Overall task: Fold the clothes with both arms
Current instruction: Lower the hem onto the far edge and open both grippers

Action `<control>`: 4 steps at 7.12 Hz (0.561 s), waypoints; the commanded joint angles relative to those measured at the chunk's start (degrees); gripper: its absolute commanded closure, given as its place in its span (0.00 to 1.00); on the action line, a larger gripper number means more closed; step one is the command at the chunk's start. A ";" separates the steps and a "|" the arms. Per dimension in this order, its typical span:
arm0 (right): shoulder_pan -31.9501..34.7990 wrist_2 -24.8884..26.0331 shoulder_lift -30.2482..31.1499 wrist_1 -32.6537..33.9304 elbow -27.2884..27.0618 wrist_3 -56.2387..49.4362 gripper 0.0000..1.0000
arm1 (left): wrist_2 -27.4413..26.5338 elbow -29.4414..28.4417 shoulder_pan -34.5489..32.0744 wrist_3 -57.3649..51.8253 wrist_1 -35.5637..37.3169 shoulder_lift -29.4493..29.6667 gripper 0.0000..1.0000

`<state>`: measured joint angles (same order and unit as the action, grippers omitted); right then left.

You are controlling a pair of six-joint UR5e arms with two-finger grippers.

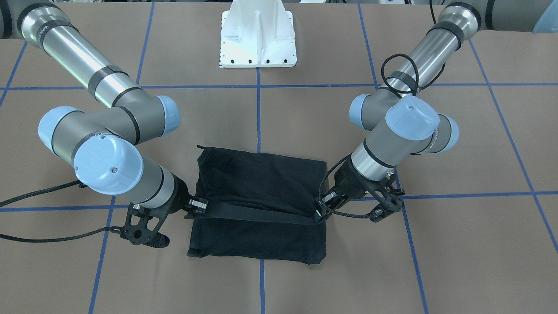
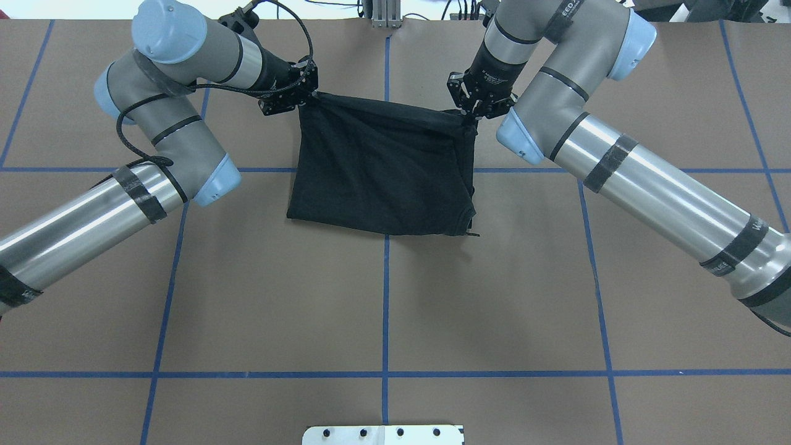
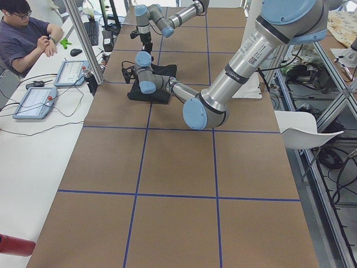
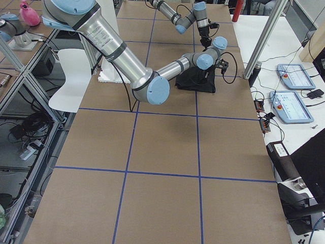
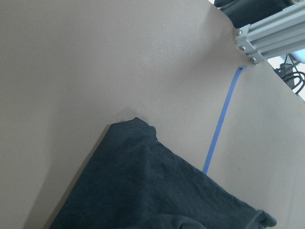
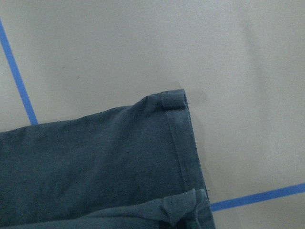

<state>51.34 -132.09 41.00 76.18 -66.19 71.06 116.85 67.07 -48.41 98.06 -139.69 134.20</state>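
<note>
The black T-shirt (image 1: pixel 261 183) lies folded into a rough rectangle on the brown table, plain side up, with no logo showing. It also shows in the overhead view (image 2: pixel 383 167) and in both wrist views (image 5: pixel 157 191) (image 6: pixel 95 162). My left gripper (image 2: pixel 307 94) (image 1: pixel 320 213) is shut on one corner of the shirt's edge farthest from the robot. My right gripper (image 2: pixel 471 114) (image 1: pixel 201 205) is shut on the other corner. The held edge is lifted and stretched into a taut band (image 1: pixel 261 213) between them, above the rest of the cloth.
Blue tape lines (image 2: pixel 385 296) divide the table into squares. The white base plate (image 1: pixel 258 39) stands behind the shirt on the robot's side. An operator (image 3: pixel 25 33) sits at a side desk with tablets (image 3: pixel 33 103). An aluminium frame post (image 5: pixel 267 33) is beyond the table edge.
</note>
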 commanded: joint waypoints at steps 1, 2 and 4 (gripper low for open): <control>0.51 -0.01 -0.05 -0.77 0.54 0.14 1.00 | -0.22 -0.45 -0.01 0.29 0.03 1.32 1.00; 0.78 -0.10 -0.13 -0.86 0.37 0.22 0.32 | -0.22 -0.53 0.07 2.21 0.11 2.11 0.12; 4.28 -3.33 -0.58 -0.68 0.54 0.14 0.00 | -0.22 -0.53 -0.45 3.98 0.73 2.82 0.00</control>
<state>53.74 -133.27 40.54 75.42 -65.74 71.28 116.63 66.56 -48.52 101.08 -139.24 136.73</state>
